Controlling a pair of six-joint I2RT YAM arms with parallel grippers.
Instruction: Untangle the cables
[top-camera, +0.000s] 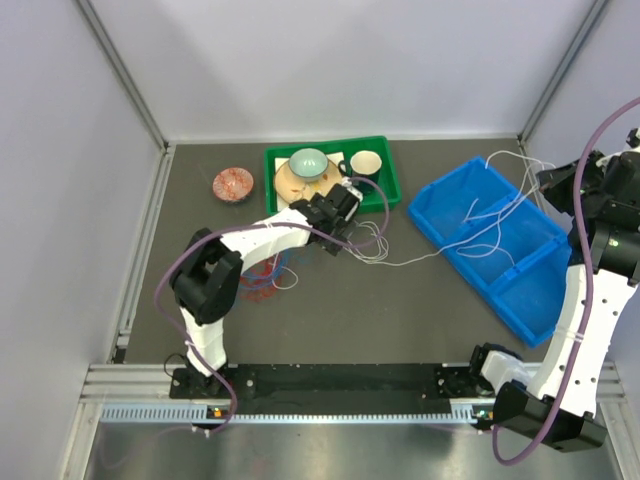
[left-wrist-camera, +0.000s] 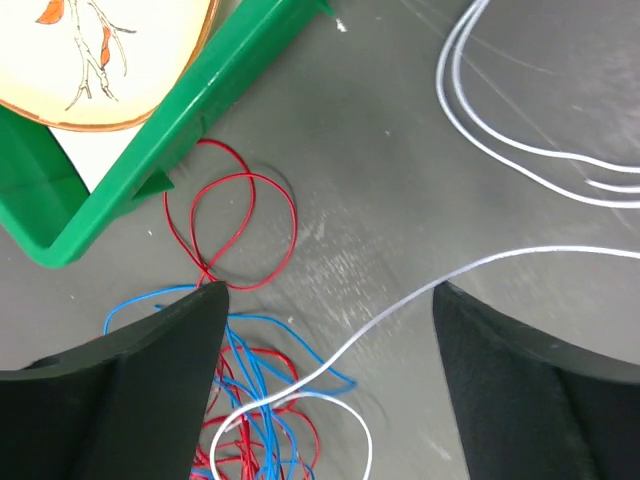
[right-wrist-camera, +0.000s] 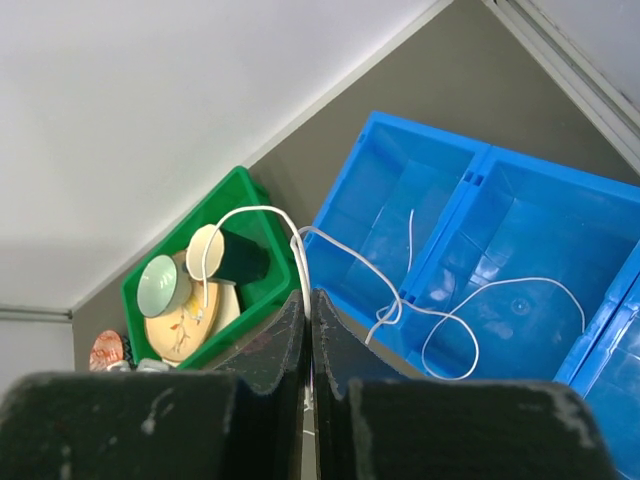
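The white cable (top-camera: 440, 252) runs from beside the green tray across the table and over the blue bin (top-camera: 540, 290) up to my right gripper (top-camera: 550, 182). That gripper, raised over the bin, is shut on the white cable (right-wrist-camera: 300, 240) between its fingertips (right-wrist-camera: 308, 300). My left gripper (top-camera: 338, 232) hovers low with its jaws open, and the white cable (left-wrist-camera: 400, 298) passes between them untouched (left-wrist-camera: 330, 290). The red cable (left-wrist-camera: 245, 230) and blue cable (left-wrist-camera: 262, 378) lie tangled in loops by the left finger. They also show in the top view (top-camera: 265, 275).
A green tray (top-camera: 385, 195) at the back holds a plate (top-camera: 292, 185), a pale green bowl (top-camera: 308, 161) and a mug (top-camera: 365, 163). A small red dish (top-camera: 233, 183) sits left of it. The tray's corner (left-wrist-camera: 120, 205) is close to my left gripper. Enclosure walls surround the table.
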